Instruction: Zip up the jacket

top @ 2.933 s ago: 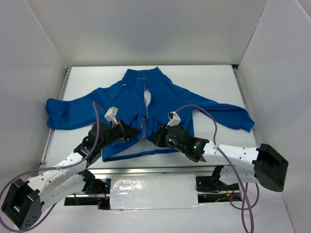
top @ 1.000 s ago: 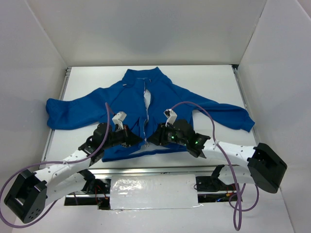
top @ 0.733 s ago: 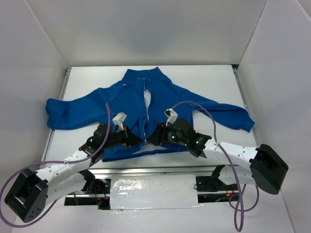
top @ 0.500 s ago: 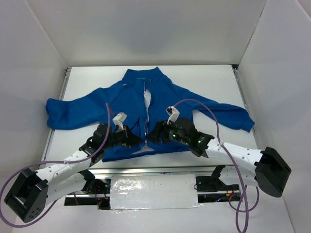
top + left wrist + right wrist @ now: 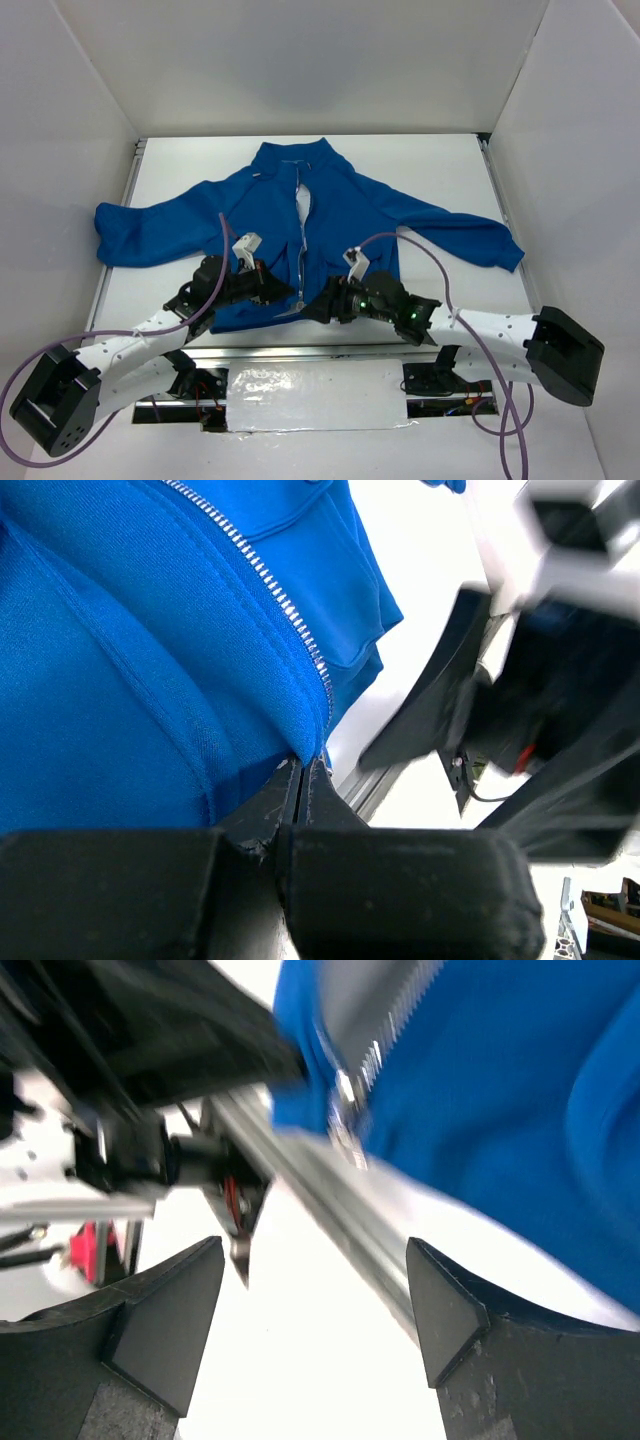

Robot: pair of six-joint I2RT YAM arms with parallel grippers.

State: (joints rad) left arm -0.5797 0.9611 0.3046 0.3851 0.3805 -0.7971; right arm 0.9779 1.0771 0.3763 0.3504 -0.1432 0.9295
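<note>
Two tools at the jacket [image 5: 340,200] hem: left tool [image 5: 303,771] tight on fabric, right tool [image 5: 315,1252] wide apart.

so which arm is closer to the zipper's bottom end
Left. The left arm has jaws shut on the jacket hem at the bottom of the zipper; the right arm holds open jaws just short of it.

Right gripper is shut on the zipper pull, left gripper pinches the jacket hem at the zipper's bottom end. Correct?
No. The right gripper is open with nothing between its fingers; the zipper pull sits just ahead of it, ungrasped, as the right wrist view shows. The left gripper does pinch the jacket hem at the zipper's bottom end.
</note>
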